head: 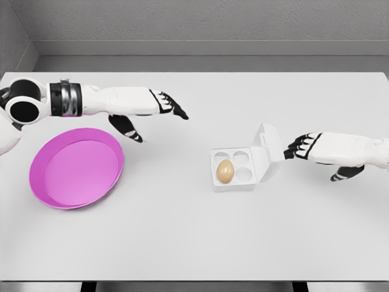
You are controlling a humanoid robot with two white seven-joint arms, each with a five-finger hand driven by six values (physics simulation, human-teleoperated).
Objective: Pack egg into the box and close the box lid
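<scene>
A small white egg box (262, 173) stands right of the table's middle, its lid (267, 146) raised and leaning back to the right. A tan egg (225, 171) sits upright in the front left cup; the other cups hold nothing. My right hand (299, 146) hovers just right of the lid, fingers extended toward it and holding nothing; I cannot tell if it touches the lid. My left hand (159, 115) is stretched out above the table at upper left, fingers relaxed and empty, well away from the box.
A shallow magenta bowl (112, 155) lies on the left of the white table (182, 231), below my left forearm. A grey wall runs behind the table's far edge.
</scene>
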